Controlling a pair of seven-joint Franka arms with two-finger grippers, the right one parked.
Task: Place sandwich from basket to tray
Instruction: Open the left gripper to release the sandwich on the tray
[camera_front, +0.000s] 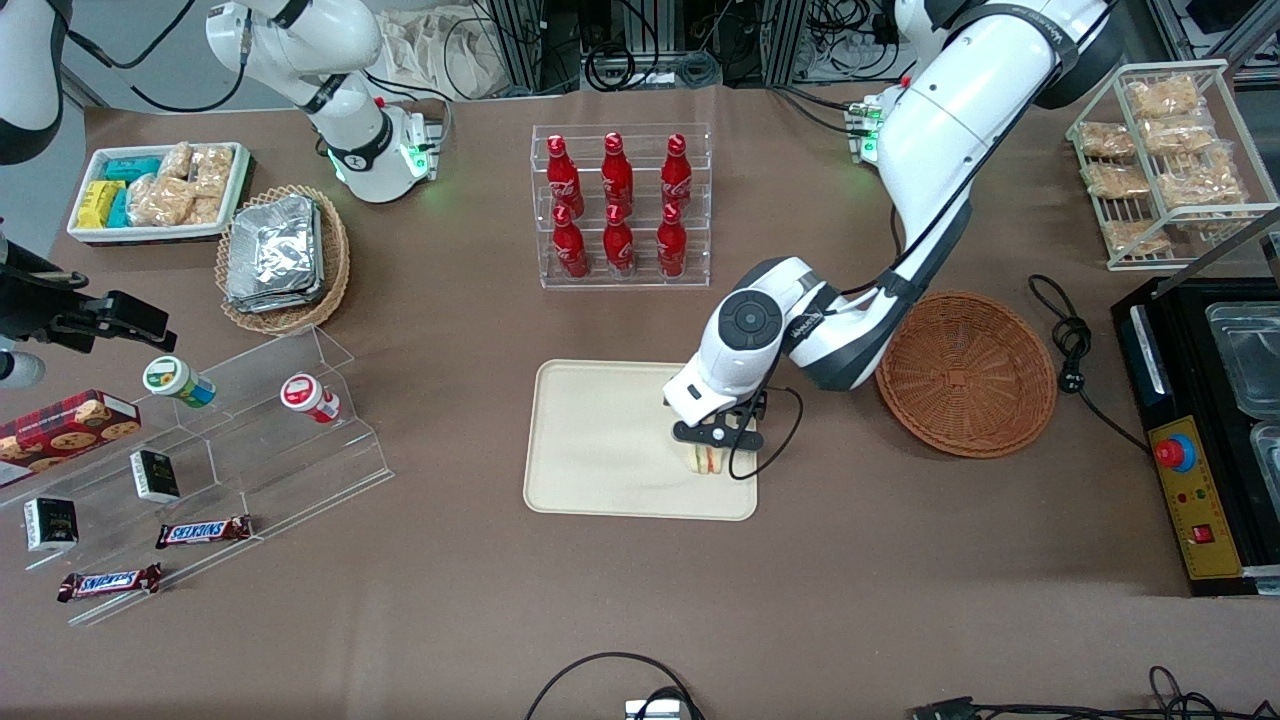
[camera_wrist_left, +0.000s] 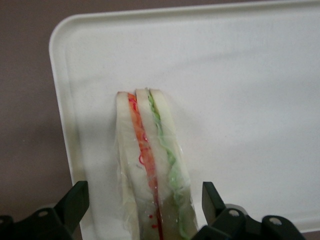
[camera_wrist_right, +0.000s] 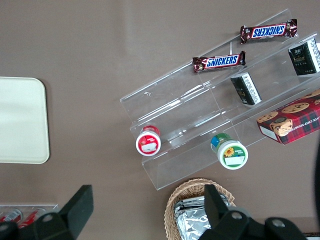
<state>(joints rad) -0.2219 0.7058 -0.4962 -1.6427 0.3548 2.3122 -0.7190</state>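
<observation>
You're at the release: the sandwich (camera_wrist_left: 152, 165) stands on edge on the tray (camera_front: 600, 440), near the tray's corner nearest the basket (camera_front: 966, 372). Your gripper (camera_wrist_left: 145, 202) straddles it, fingers spread clear. Next, lift straight up without brushing it over.

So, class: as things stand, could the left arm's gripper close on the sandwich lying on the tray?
Probably yes. The gripper is open just above the tray, one finger on each side of the sandwich, and nothing else lies between them.
</observation>
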